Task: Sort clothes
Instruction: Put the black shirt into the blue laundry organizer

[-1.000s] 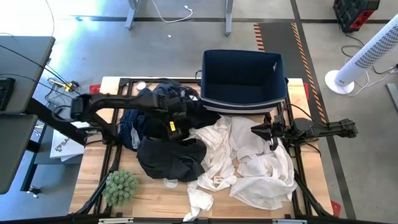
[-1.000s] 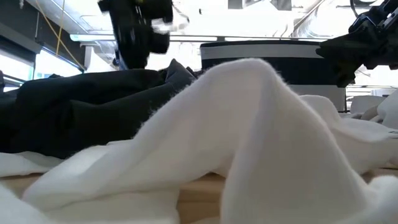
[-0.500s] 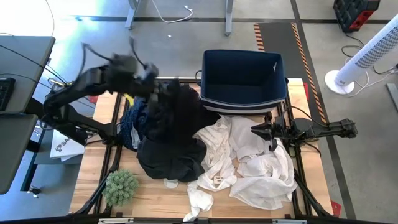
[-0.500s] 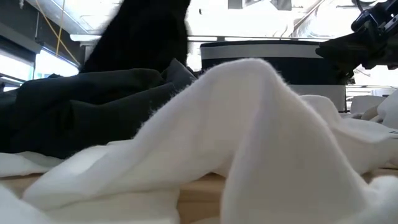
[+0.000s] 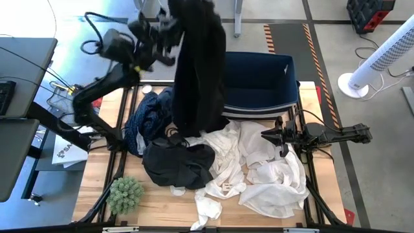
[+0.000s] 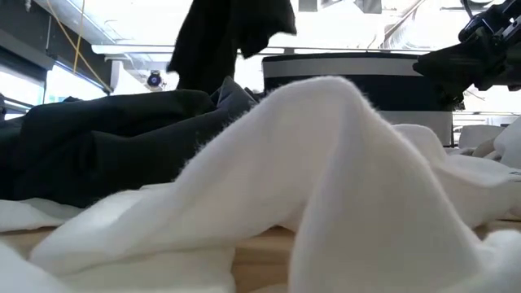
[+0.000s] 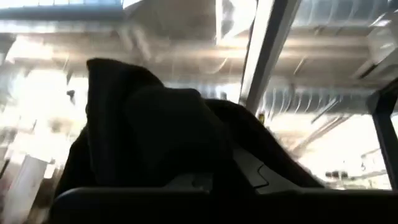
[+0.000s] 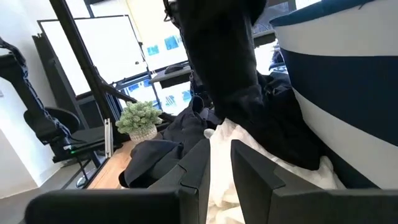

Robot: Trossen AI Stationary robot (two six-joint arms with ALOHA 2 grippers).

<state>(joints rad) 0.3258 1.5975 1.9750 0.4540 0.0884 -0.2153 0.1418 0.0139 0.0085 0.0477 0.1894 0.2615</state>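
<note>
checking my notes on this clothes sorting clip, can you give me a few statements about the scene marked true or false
1. The left gripper holds a black garment lifted high. True.
2. The lifted garment is white. False: it is black.
3. The right gripper hovers over the white clothes. True.
4. The navy bin is full of clothes. False: what shows of its inside is bare.
5. A green plant stands at the table's near left corner. True.

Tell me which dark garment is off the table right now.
The long black garment hanging from the left gripper, lifted beside the navy bin. The other black garment and the navy blue one lie on the table.
</note>
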